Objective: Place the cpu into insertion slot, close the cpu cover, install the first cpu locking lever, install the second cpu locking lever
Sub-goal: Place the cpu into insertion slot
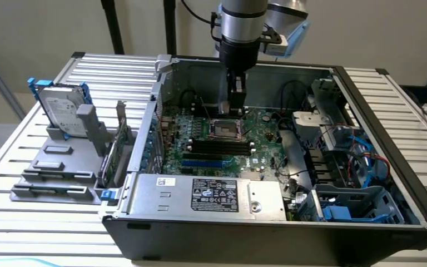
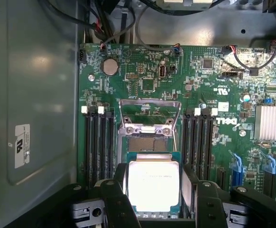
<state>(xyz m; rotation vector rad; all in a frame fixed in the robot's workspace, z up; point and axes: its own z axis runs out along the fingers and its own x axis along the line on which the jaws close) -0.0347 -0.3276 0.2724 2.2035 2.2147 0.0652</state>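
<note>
The cpu [image 2: 153, 183], a pale silvery square chip, sits between my two black fingers [image 2: 120, 178], and my gripper [image 2: 153, 186] is shut on it. Just beyond the chip lies the insertion slot [image 2: 147, 143], a dark square socket with a metal rim. The cpu cover [image 2: 150, 105], a thin silvery frame with a cut-out centre, stands swung open on the far side of the slot. In the exterior view my gripper [image 1: 234, 103] hangs inside the computer case, just above and behind the insertion slot [image 1: 227, 129].
Black memory slots [image 2: 99, 142] flank the socket on both sides. A silver heat sink [image 2: 272, 122] and blue connectors [image 2: 237, 166] lie further along the board. The case walls [image 1: 162, 100], a power supply [image 1: 213, 194] and cable bundles [image 1: 347, 150] hem in the board. A hard drive [image 1: 61, 108] stands outside on a grey rack.
</note>
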